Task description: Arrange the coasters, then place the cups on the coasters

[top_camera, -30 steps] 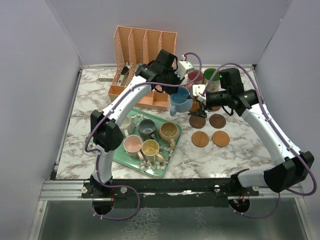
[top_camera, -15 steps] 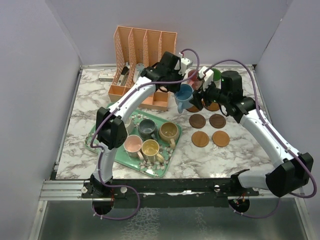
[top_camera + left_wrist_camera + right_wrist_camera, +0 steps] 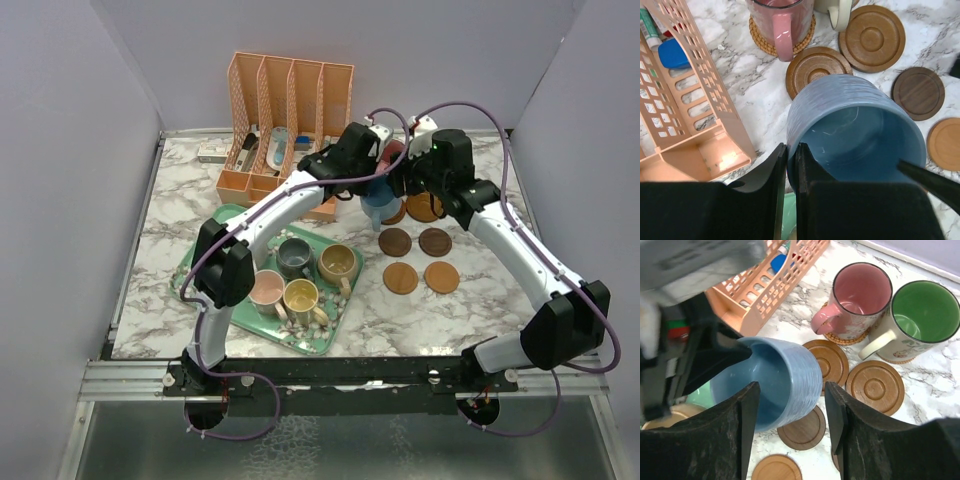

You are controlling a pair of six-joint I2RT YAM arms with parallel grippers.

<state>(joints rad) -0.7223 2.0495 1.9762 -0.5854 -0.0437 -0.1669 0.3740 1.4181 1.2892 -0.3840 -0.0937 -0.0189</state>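
The left gripper (image 3: 790, 165) pinches the blue cup (image 3: 855, 135) by its rim; the right gripper (image 3: 792, 390) hangs half-open over it. Next, the cup needs lowering squarely onto the bare coaster (image 3: 812, 70) beside the pink cup (image 3: 782, 20).

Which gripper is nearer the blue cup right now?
Left. The left gripper pinches the rim of the blue cup; the right gripper hovers open over it, a finger on either side, apparently not touching.

Blue cup (image 3: 840, 95) tilted in mid-air over bare brown coasters (image 3: 872, 37); pink cup (image 3: 860, 290), green cup (image 3: 925, 310) on coasters
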